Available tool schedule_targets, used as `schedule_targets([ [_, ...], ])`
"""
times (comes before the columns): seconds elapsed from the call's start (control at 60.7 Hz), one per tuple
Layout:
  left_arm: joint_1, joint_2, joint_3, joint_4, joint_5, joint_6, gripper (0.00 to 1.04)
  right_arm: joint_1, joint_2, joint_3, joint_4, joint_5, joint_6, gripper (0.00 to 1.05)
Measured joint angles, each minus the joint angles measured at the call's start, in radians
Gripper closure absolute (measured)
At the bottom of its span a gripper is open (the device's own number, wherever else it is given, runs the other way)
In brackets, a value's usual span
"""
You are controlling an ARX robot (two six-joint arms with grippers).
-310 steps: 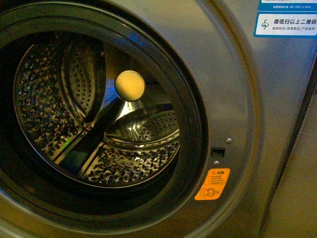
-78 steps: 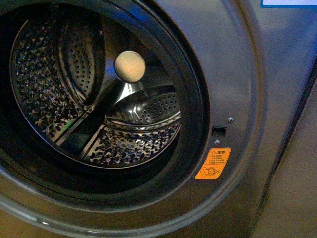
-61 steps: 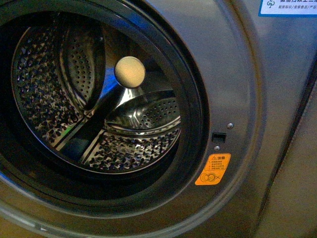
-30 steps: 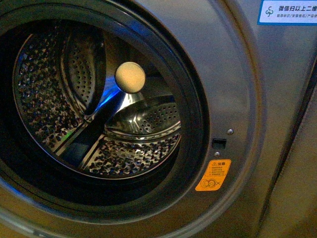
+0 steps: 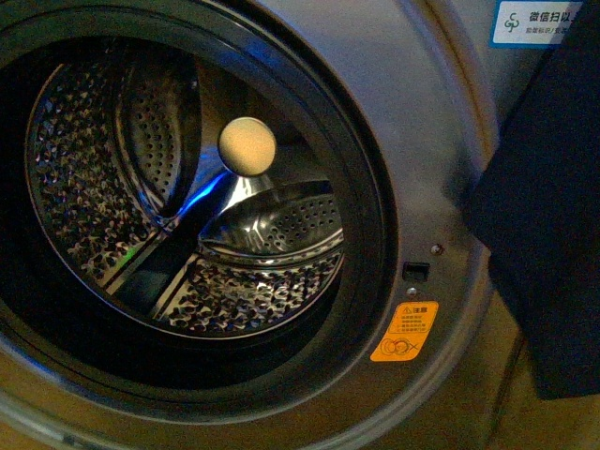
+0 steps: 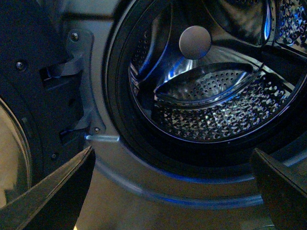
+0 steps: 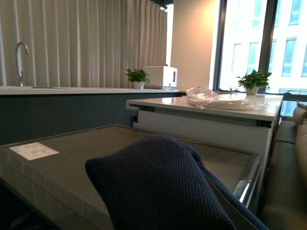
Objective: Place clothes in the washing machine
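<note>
Clothes (image 7: 158,187), dark navy knit, drape over your right gripper and hide it, so you cannot tell its grip. In the front view they hang beside the washing machine (image 5: 441,141), outside its opening. Your left gripper (image 6: 171,153) is spread wide and empty, facing the perforated drum (image 6: 216,115).

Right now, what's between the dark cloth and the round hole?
Front view: just the grey front of the washing machine, with a latch slot and orange sticker, beside the clothes.
</note>
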Motion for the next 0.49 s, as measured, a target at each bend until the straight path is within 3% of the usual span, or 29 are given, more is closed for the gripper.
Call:
schedule_targets([
  [0.494, 0.0, 0.0, 0.0, 0.0, 0.0, 0.0, 0.07, 0.02, -0.023, -0.059, 0.023, -0.011, -0.021, 0.98],
])
